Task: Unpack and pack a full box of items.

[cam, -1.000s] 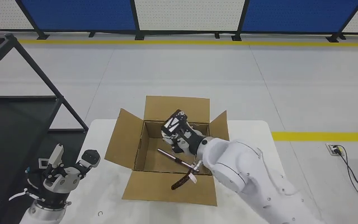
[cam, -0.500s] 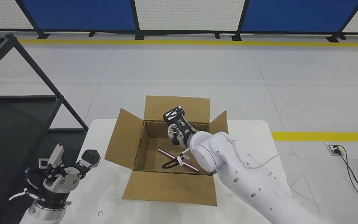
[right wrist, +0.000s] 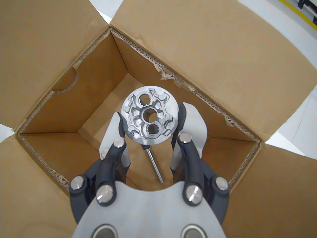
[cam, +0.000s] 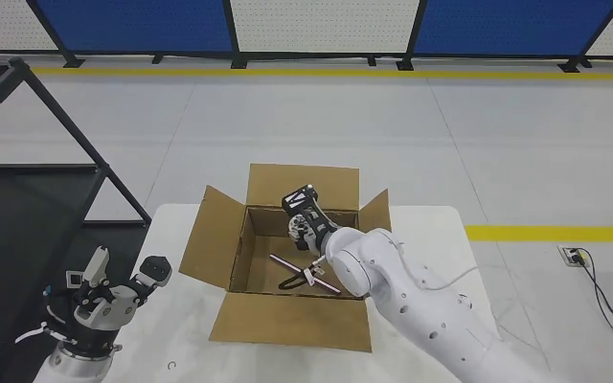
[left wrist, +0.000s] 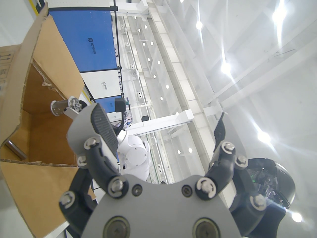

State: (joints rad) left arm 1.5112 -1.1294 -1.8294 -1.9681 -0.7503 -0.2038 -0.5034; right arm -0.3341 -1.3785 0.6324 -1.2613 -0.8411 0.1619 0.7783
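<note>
Grey cast-metal disc [right wrist: 149,121], pierced by a central bore and two smaller holes and ringed with raised lugs, sits pinched between the two fingers of the right gripper [right wrist: 150,117]. One dark pad presses on each side of its rim. Its flat face is turned back toward the wrist, and it sits right at the fingertips, bridging the gap between them.

Past the disc, along the line in which the gripper points, opens the cardboard box [right wrist: 198,40]. Its four brown walls surround the fingertips on every side and its four flaps are folded outward. On the box floor, beyond the disc, lies a thin metal rod [right wrist: 155,164], which in the right wrist view runs from under the disc back between the two fingers. Whether the disc hangs above the box rim or just below it cannot be told.

From above, the right gripper is over the back part of the box, close to the back wall.

The left gripper [cam: 124,266] is well apart from the disc, out past the box's side flap on the far side from the right gripper. It is near the edge of the white table [cam: 182,330]. Its two fingers are spread wide and point up toward the ceiling.
</note>
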